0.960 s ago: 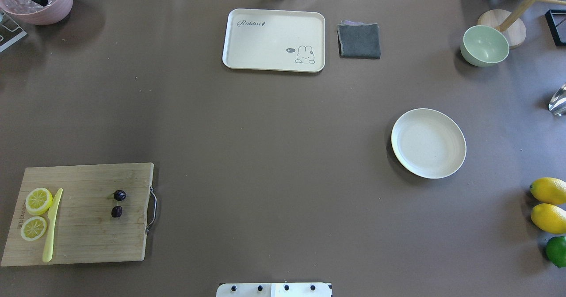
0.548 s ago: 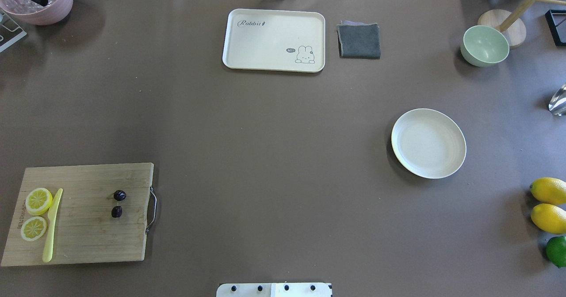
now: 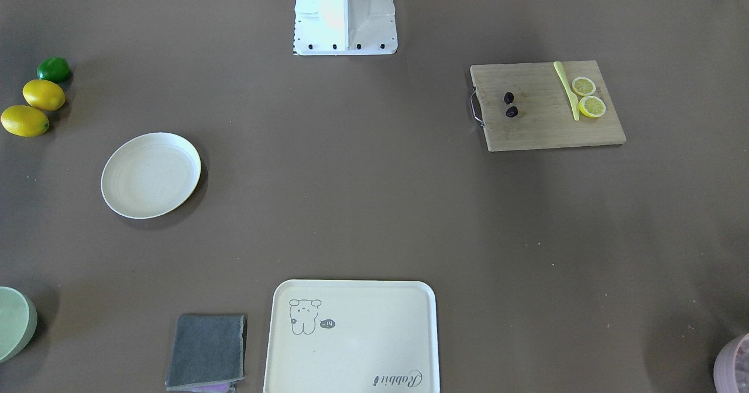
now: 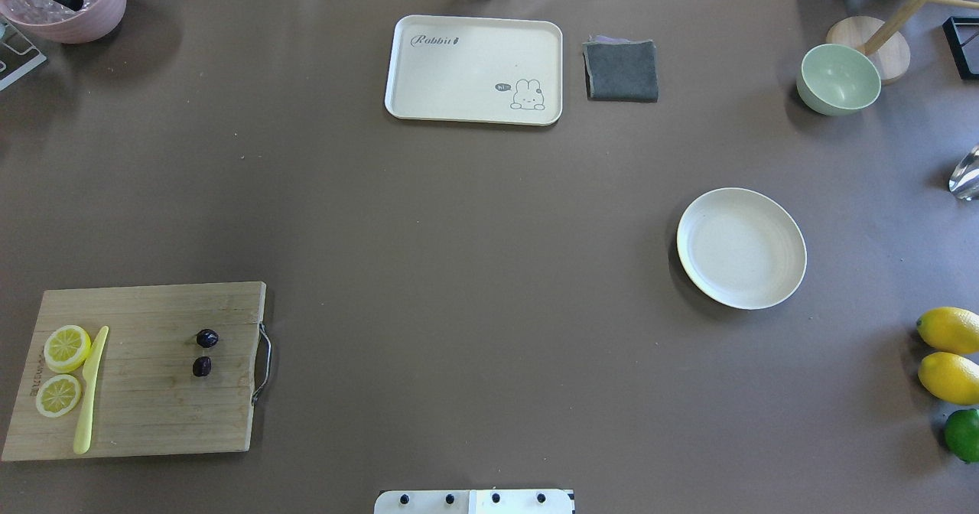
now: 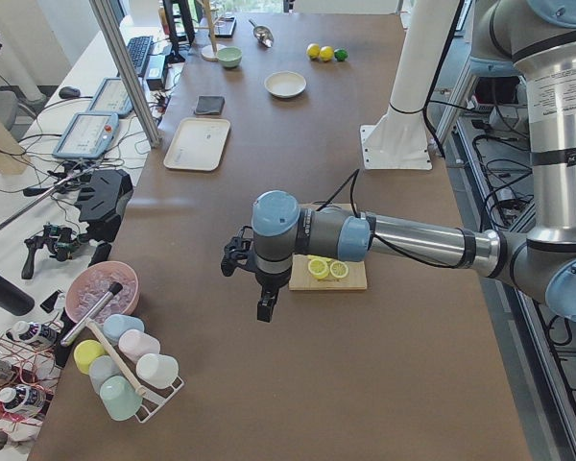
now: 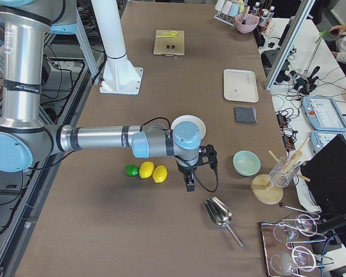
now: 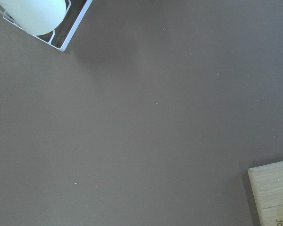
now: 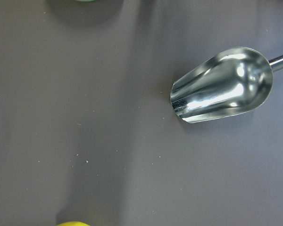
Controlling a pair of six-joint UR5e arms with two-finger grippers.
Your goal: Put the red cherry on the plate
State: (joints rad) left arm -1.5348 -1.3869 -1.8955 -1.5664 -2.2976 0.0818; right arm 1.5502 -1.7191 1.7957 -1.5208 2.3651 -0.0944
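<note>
Now | brown table [image 4: 474,269] | desk [image 5: 82,108] beside | left hand [image 5: 265,309], right hand [image 6: 189,184]: cannot tell

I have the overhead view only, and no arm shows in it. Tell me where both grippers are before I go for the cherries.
Observer: In the left side view, the left gripper hangs over the table, just past the lemon-slice end of the cutting board.
Operator: Give me its jaw state.
Observer: I cannot tell. It shows only in that side view. Its wrist camera sees just table, a corner of the board and part of the cup rack.
Operator: Now the right one.
Observer: In the right side view, the right gripper hangs over the table between the lemons and a metal scoop. I cannot tell its jaw state either.
</note>
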